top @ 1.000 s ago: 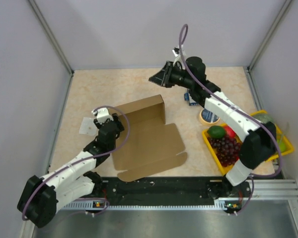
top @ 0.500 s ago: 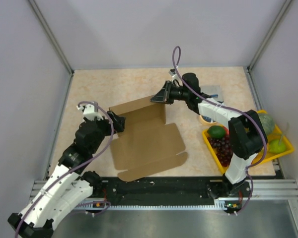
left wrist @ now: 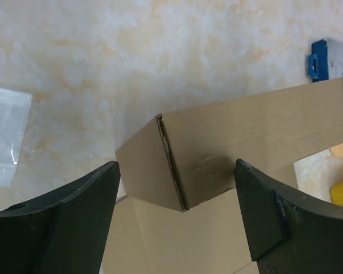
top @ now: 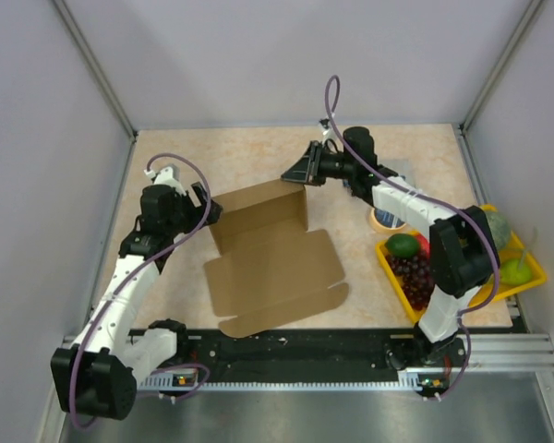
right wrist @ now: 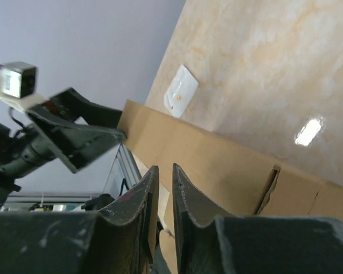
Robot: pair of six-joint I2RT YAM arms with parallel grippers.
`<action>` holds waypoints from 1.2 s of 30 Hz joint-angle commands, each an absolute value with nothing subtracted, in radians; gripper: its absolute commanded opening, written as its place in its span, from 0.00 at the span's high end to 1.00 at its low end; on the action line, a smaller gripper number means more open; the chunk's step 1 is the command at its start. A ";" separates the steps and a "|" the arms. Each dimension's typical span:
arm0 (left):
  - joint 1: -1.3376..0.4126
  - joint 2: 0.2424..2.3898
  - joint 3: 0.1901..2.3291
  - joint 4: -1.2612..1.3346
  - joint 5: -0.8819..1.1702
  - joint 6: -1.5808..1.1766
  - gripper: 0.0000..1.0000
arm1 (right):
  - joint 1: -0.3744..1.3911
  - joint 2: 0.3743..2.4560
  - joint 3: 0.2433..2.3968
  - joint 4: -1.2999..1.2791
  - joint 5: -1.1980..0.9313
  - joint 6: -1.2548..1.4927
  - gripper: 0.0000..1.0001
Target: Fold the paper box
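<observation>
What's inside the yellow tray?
Dark grapes, a green round fruit, something red beside it, and more green fruit at the far end. The right arm crosses above the tray, so its middle is hidden.

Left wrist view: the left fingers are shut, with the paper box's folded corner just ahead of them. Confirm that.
Not right. The left wrist view shows the left fingers wide open, not shut. The paper box's folded corner does sit just ahead of them, in line with the gap.
</observation>
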State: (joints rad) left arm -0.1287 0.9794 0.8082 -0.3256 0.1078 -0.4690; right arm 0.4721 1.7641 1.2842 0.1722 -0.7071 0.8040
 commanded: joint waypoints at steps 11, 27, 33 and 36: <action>-0.087 1.006 0.727 -0.187 0.187 -0.426 0.34 | 0.420 1.697 1.285 0.008 -0.607 0.623 0.80; -0.086 0.878 0.762 -0.203 0.282 -0.439 0.10 | 0.420 0.901 0.657 -0.591 -0.307 0.641 0.11; -0.092 0.839 0.816 -0.199 0.483 -0.474 0.12 | 0.552 0.801 0.431 -0.480 -0.285 0.767 0.34; -0.133 0.822 0.851 -0.235 0.572 -0.431 0.16 | 0.589 0.866 0.361 -0.362 -0.267 0.817 0.34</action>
